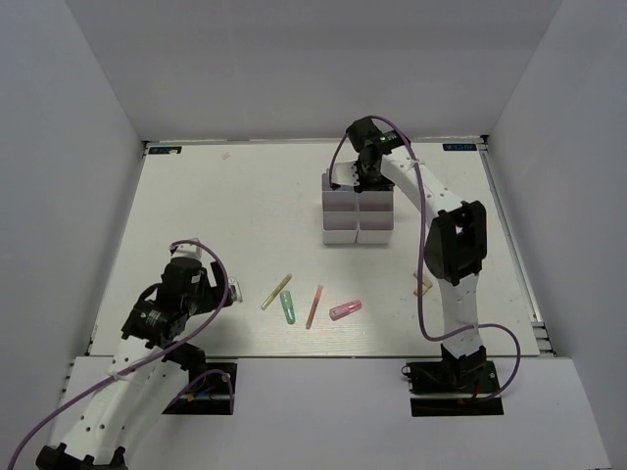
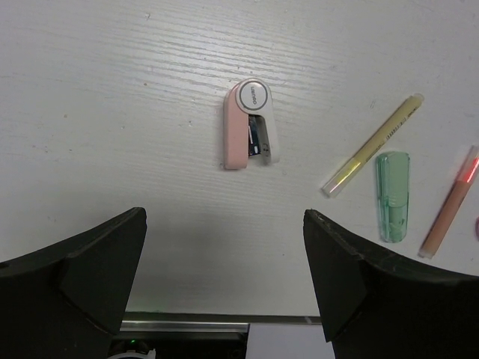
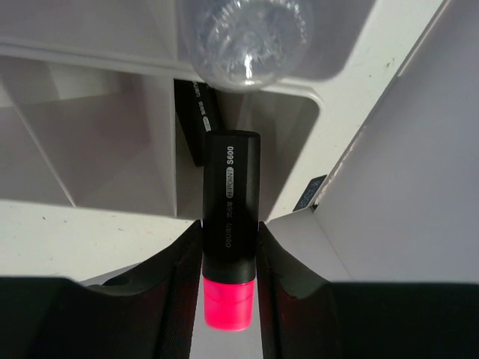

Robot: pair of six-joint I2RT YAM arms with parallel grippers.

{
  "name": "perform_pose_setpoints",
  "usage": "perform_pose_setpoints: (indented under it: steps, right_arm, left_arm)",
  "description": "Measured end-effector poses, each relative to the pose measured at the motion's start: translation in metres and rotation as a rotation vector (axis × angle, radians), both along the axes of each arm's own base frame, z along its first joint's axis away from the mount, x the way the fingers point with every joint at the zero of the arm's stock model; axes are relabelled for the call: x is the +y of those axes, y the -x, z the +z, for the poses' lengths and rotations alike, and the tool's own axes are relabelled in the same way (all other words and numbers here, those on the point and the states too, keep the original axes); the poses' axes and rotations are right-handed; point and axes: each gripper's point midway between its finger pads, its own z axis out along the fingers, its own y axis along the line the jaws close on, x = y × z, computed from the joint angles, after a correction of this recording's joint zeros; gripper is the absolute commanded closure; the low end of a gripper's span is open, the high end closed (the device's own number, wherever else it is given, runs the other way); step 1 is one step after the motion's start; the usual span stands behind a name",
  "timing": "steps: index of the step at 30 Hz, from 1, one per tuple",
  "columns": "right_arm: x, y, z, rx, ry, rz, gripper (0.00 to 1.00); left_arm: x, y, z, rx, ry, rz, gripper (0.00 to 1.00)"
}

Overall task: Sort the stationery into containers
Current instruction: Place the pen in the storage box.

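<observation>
My right claw grips the black marker, pink cap nearest me. Its long axis runs up the frame, with the tip over a corner compartment of the organiser.

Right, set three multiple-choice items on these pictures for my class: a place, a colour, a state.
1. Where are the right fingers? A above the organiser; B in the far-left corner; C low by their own base.
2. What colour is the cap of the marker they hold? A green; B red-pink; C blue.
3. How are the left fingers? A shut tight; B open, empty; C gripping a pen.
Key: 1 A, its compartments lie right below them. 2 B, the cap shows red-pink between them. 3 B, wide gap with nothing in it.
</observation>
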Motion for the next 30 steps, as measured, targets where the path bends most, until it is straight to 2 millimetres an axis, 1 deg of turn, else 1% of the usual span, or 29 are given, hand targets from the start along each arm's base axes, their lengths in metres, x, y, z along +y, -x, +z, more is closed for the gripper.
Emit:
perform_pose_setpoints:
  steps: [7, 8, 9, 12, 13, 14, 15, 19, 20, 22, 24, 25, 30]
  right_arm:
    - [0.004, -0.001, -0.008, 0.015, -0.014, 0.008, 1.0]
    - [0.005, -0.001, -0.008, 0.016, -0.016, 0.009, 0.98]
    - [0.005, -0.001, -0.008, 0.018, -0.019, 0.01, 0.87]
    - [0.007, 0.0, -0.009, 0.023, -0.029, 0.014, 0.73]
    - [0.007, 0.0, -0.009, 0.024, -0.031, 0.014, 0.73]
    - [0.008, 0.0, -0.009, 0.026, -0.034, 0.015, 0.7]
    - [0.008, 0.0, -0.01, 0.026, -0.035, 0.015, 0.7]
    - [0.01, 0.001, -0.01, 0.031, -0.044, 0.018, 0.62]
    - [0.01, 0.001, -0.01, 0.032, -0.046, 0.019, 0.62]
    - [0.011, 0.001, -0.011, 0.032, -0.048, 0.02, 0.58]
    - [0.011, 0.001, -0.011, 0.033, -0.051, 0.021, 0.56]
    - [0.011, 0.001, -0.011, 0.033, -0.051, 0.021, 0.53]
    - [0.011, 0.002, -0.011, 0.035, -0.053, 0.022, 0.51]
  left_arm:
    - [0.0, 0.001, -0.002, 0.007, 0.003, 0.002, 0.04]
    - [0.0, 0.001, -0.002, 0.007, 0.004, 0.001, 0.04]
    - [0.0, 0.001, -0.002, 0.008, 0.006, -0.001, 0.04]
    - [-0.001, 0.0, -0.002, 0.007, 0.011, 0.001, 0.04]
    - [-0.001, 0.0, -0.002, 0.005, 0.014, 0.001, 0.04]
    - [-0.001, -0.001, -0.001, 0.002, 0.016, 0.002, 0.04]
    - [-0.001, -0.001, -0.001, 0.001, 0.017, 0.003, 0.04]
    - [-0.002, -0.002, 0.0, -0.002, 0.021, 0.001, 0.04]
    - [-0.002, -0.002, 0.0, -0.002, 0.022, 0.001, 0.04]
    - [-0.002, -0.002, 0.0, -0.002, 0.022, 0.0, 0.04]
    - [-0.002, -0.002, 0.0, -0.002, 0.022, 0.0, 0.04]
    - [-0.002, -0.002, 0.0, -0.002, 0.022, 0.0, 0.04]
    - [-0.002, -0.002, -0.001, -0.001, 0.022, 0.003, 0.04]
